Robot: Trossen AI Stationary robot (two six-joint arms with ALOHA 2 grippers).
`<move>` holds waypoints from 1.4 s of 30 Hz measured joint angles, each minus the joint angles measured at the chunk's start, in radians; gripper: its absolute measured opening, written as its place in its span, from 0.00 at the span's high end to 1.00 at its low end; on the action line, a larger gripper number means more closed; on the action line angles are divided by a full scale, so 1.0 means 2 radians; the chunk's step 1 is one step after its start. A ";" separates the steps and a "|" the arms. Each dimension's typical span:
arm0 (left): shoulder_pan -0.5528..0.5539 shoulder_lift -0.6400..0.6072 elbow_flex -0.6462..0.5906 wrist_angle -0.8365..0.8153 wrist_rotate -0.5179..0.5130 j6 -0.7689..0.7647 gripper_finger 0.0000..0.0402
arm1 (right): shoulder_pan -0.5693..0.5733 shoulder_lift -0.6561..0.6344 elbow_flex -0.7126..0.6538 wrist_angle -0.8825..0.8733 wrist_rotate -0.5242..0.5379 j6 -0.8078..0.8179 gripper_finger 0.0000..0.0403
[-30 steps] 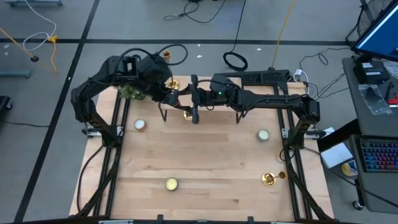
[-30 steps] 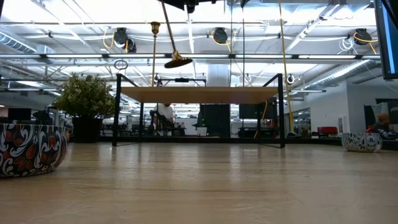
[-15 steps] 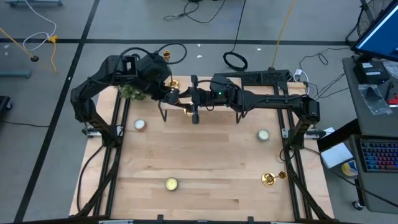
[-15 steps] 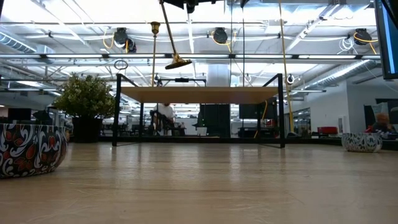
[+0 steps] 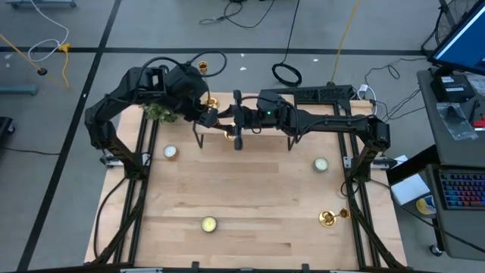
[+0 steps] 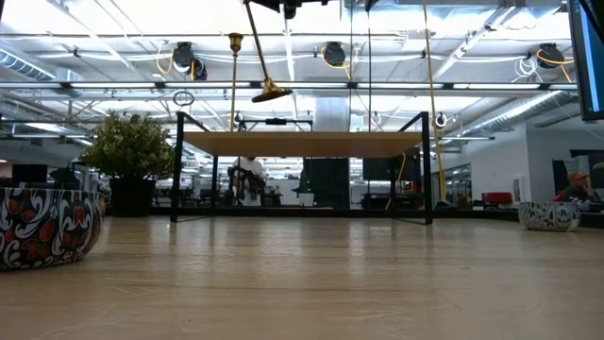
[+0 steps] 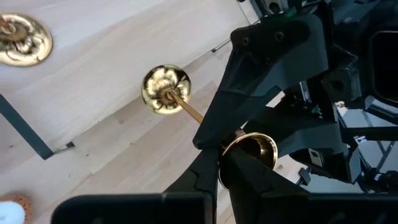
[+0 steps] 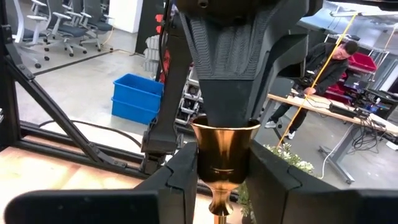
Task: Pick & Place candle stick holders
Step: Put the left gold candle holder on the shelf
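A gold candle stick holder [image 5: 228, 136] hangs in the air over the back of the table, tilted, with its base [image 6: 270, 93] showing in the low view. Its cup [image 7: 256, 147] is gripped by both arms. My left gripper [image 7: 225, 159] is shut on the cup's rim, and my right gripper [image 8: 224, 169] is shut on the cup's sides. From above, the left gripper [image 5: 214, 115] and right gripper [image 5: 230, 124] meet tip to tip. A second holder [image 5: 211, 101] stands at the back by the plant, and a third [image 5: 327, 218] at the front right.
Three candles in tins [image 5: 170, 152] [image 5: 321, 164] [image 5: 208, 224] sit on the wooden table. A green plant [image 5: 158, 112] stands at the back left. A black-framed stand [image 6: 302, 144] spans the back. Patterned bowls [image 6: 42, 227] [image 6: 547, 215] flank the low view. People sit in the room beyond.
My right gripper's fingers have closed in on the cup of the held candle stick holder. The holder's base has risen very slightly. Both arms stay in place.
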 joint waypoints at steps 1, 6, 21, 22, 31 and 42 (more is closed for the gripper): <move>0.000 -0.001 0.000 0.000 -0.001 0.001 0.94 | 0.000 0.000 0.000 0.000 0.001 0.001 0.77; 0.000 -0.011 0.002 0.002 -0.006 0.009 0.94 | 0.000 0.000 0.001 0.005 0.001 0.011 0.77; 0.000 -0.018 0.002 0.002 -0.011 0.053 0.93 | 0.000 0.000 0.001 0.011 0.001 0.018 0.77; 0.000 -0.018 0.002 0.002 -0.011 0.053 0.93 | 0.000 0.000 0.001 0.011 0.001 0.018 0.77; 0.000 -0.022 0.004 -0.002 -0.017 0.057 0.73 | 0.000 0.002 -0.002 -0.001 0.000 0.022 0.77; -0.001 -0.031 0.003 -0.007 -0.008 0.055 0.45 | -0.005 0.000 -0.001 0.009 0.000 0.033 0.77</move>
